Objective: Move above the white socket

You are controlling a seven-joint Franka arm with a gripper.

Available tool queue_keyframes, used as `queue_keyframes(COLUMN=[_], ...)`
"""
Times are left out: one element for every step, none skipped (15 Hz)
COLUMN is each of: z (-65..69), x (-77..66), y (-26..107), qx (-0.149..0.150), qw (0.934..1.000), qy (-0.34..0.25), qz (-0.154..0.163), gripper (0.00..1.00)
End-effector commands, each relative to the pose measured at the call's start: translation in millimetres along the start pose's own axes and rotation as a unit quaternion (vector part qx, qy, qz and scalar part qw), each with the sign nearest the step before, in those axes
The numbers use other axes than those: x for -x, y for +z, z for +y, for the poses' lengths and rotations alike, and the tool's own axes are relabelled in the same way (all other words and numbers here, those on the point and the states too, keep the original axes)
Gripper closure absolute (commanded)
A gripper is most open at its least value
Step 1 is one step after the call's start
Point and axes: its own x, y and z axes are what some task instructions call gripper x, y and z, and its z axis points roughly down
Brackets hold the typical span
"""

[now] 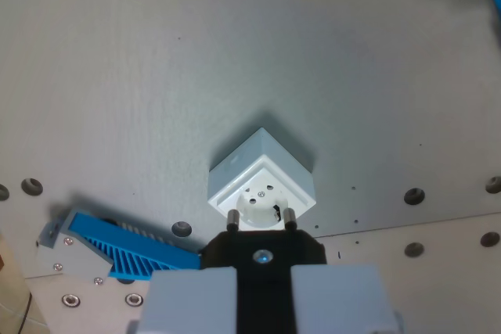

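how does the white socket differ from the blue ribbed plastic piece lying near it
The white square socket box is blocky, with a round recessed face; the blue ribbed plastic piece is long, flat and finned. The socket sits near the picture's middle, just above the plug the hand holds; the blue piece lies lower, toward the wrist view's left. Both rest on the grey table.

A grey tabletop [156, 91] with bolt holes carries the white socket [261, 181] and a blue ribbed part [129, 248].
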Motion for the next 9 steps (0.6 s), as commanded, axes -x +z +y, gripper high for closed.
queue_keyframes(z=[0.2,0.2,0.2,0.2,0.2,0.2,0.2,0.2,0.2], x=[0.0,0.0,0.0,0.1,0.1,0.2,0.4,0.7,1.0], y=[-0.1,-0.1,0.0,0.0,0.1,0.3,0.5,0.9,1.4], qx=[0.000,0.000,0.000,0.000,0.000,0.000,0.000,0.000,0.000], qw=[1.0000,1.0000,1.0000,1.0000,1.0000,1.0000,1.0000,1.0000,0.9999], qy=[0.001,0.000,0.000,-0.001,-0.002,-0.003,-0.006,-0.009,-0.012], qz=[0.000,0.000,0.001,0.001,0.001,0.001,0.001,0.001,0.001], gripper=[1.00,1.00,1.00,1.00,1.00,1.00,1.00,1.00,1.00])
